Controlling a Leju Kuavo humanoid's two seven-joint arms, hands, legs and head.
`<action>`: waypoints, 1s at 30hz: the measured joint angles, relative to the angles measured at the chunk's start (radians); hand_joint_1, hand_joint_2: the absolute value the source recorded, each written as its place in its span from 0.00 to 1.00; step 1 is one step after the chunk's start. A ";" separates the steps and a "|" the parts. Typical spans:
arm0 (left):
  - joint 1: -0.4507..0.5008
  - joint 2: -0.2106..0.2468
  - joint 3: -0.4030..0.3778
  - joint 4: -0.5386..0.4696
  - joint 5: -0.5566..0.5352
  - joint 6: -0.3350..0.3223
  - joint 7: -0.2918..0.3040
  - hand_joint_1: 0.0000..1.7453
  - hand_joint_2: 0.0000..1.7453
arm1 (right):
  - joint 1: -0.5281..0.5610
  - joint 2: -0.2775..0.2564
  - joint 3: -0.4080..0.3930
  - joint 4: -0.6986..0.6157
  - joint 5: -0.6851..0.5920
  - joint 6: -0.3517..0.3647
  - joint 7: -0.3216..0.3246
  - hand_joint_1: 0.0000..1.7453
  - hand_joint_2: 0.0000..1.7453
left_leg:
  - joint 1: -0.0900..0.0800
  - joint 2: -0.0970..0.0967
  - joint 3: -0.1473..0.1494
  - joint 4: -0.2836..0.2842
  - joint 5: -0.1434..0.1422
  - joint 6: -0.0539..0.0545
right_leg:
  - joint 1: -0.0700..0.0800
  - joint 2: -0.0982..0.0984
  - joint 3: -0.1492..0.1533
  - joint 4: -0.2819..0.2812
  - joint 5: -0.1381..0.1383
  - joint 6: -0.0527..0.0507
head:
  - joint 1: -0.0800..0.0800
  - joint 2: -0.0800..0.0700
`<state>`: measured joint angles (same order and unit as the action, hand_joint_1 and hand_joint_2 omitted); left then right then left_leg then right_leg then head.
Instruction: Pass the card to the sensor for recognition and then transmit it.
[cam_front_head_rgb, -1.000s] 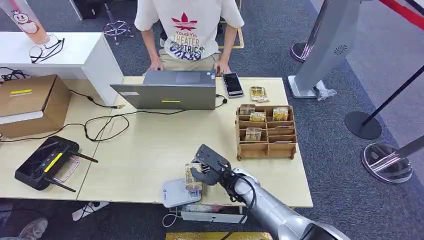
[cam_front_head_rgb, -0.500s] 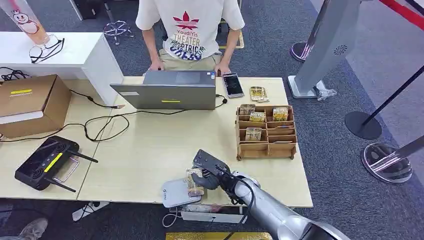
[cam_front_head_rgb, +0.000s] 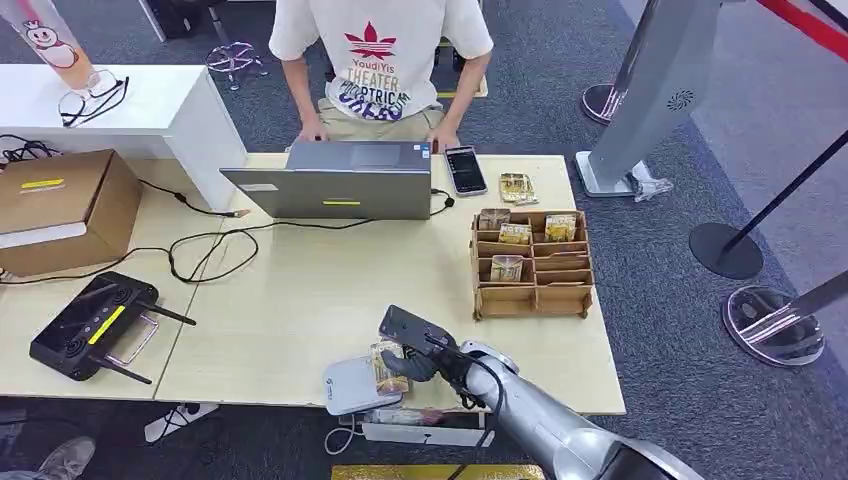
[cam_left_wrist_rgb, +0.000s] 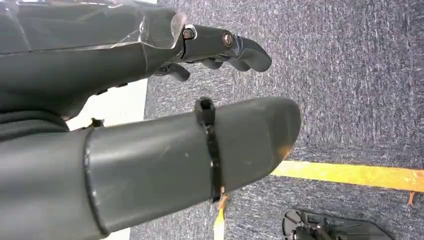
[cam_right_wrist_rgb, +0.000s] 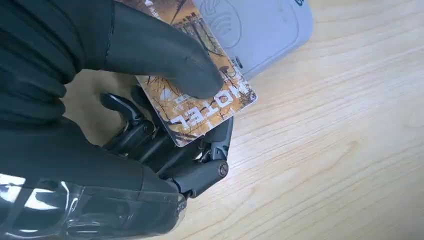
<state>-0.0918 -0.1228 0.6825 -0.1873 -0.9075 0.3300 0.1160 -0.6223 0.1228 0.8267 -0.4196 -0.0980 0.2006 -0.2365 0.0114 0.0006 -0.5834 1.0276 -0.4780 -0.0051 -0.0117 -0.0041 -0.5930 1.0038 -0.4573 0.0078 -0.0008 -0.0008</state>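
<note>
A wide pale wooden desk (cam_front_head_rgb: 300, 300) is carrying everything here, and a person (cam_front_head_rgb: 380, 60) in a white printed shirt is sitting at its far edge behind an open grey laptop (cam_front_head_rgb: 340, 180). To the laptop's right a phone (cam_front_head_rgb: 465, 168) is lying flat, and nearer the robot a wooden slotted organiser (cam_front_head_rgb: 533, 262) is holding several more cards. A cardboard box (cam_front_head_rgb: 60, 205) and a black handheld controller (cam_front_head_rgb: 92, 325) are sitting at the left end.

The right robot hand (cam_front_head_rgb: 412, 345) is reaching over the near edge of the desk, pinching the card (cam_right_wrist_rgb: 197, 107) between its thumb and the darker fingers beneath. The card, an orange-brown one printed "HOTEL", is lying partly over the grey sensor (cam_front_head_rgb: 360, 385), a flat rounded reader at the desk's near edge; whether it is actually touching the reader's face I cannot tell. The left robot hand (cam_left_wrist_rgb: 215, 60) is hanging beside the body over the carpet, gripping nothing, its fingers slightly curled but apart.

The recognition step appears to be in hand: the card is being presented to the reader. The next move likely calls for keeping the pinch firm while lifting clear of the sensor and carrying the card across the desk toward the person, without letting it slip or tilt out of the thumb's hold.
</note>
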 joint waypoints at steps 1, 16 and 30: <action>-0.001 0.000 0.000 0.000 -0.003 -0.002 0.001 0.00 0.00 | 0.000 0.000 0.005 0.000 0.006 -0.002 0.003 1.00 1.00 | 0.000 0.000 0.000 0.000 0.000 0.000 | 0.000 0.000 0.000 0.000 0.000 0.000 | 0.000 0.000; -0.010 0.000 -0.001 0.000 -0.009 -0.008 0.009 0.00 0.00 | -0.035 -0.004 0.096 0.003 0.097 0.029 0.048 1.00 1.00 | 0.000 0.001 0.002 0.000 0.000 0.000 | 0.000 0.002 0.001 0.000 0.000 0.000 | 0.000 0.000; -0.009 0.000 -0.001 0.000 -0.002 -0.005 0.006 0.00 0.00 | -0.057 -0.007 0.149 0.008 0.126 0.037 0.060 1.00 1.00 | 0.000 0.001 0.005 0.000 0.000 0.000 | 0.000 0.002 0.004 0.000 0.000 0.000 | 0.000 0.000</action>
<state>-0.1012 -0.1228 0.6813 -0.1873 -0.9091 0.3250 0.1225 -0.6797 0.1156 0.9758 -0.4112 0.0279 0.2377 -0.1762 0.0114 0.0014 -0.5784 1.0276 -0.4779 -0.0053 -0.0117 -0.0025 -0.5886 1.0038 -0.4572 0.0076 -0.0008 -0.0008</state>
